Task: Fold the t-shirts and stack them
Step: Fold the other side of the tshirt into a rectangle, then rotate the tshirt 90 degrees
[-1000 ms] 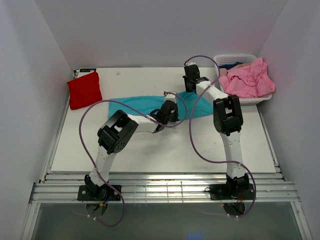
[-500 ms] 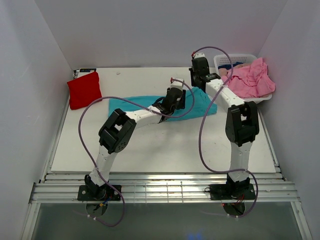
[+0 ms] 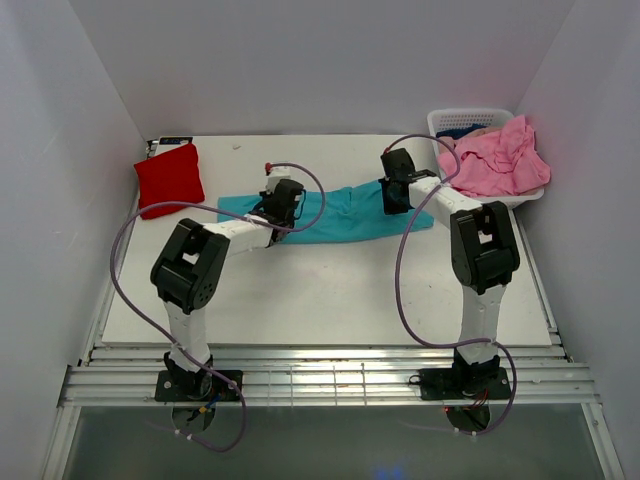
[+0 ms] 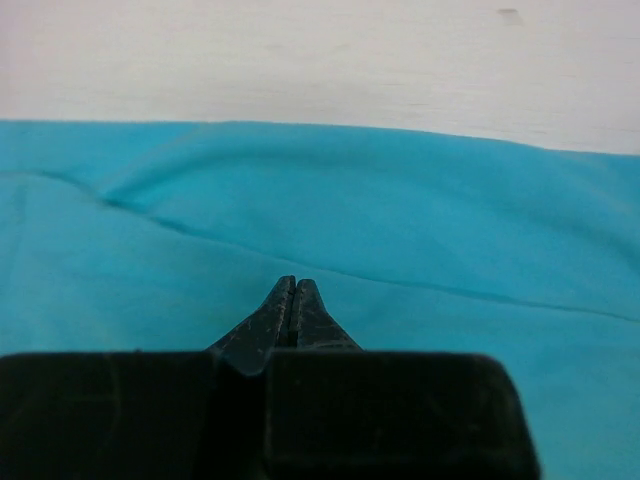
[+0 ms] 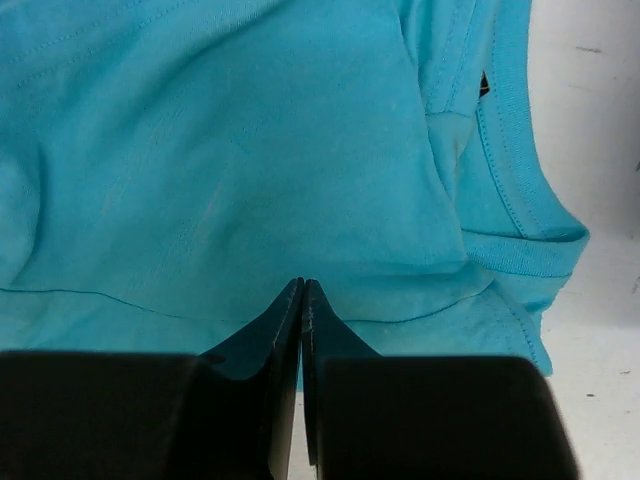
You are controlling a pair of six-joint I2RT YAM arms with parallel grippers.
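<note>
The teal t-shirt (image 3: 340,213) lies folded into a long strip across the middle of the table. It fills the left wrist view (image 4: 400,220) and the right wrist view (image 5: 250,150), where its collar shows at the right. My left gripper (image 3: 285,197) is shut, with its tips (image 4: 296,286) low over the shirt's left part and no fabric seen between them. My right gripper (image 3: 393,192) is shut at the shirt's right end, with its tips (image 5: 302,287) at a folded edge. A folded red t-shirt (image 3: 168,178) lies at the far left. Pink t-shirts (image 3: 497,160) are heaped at the far right.
A white slotted basket (image 3: 466,119) at the back right holds the pink heap, which spills over its rim. White walls close in on the left, back and right. A small dark object (image 3: 172,141) lies at the back left corner.
My left gripper has moved left along the teal shirt, from near its middle to its left part. My right gripper has come nearer, onto the shirt's right end.
</note>
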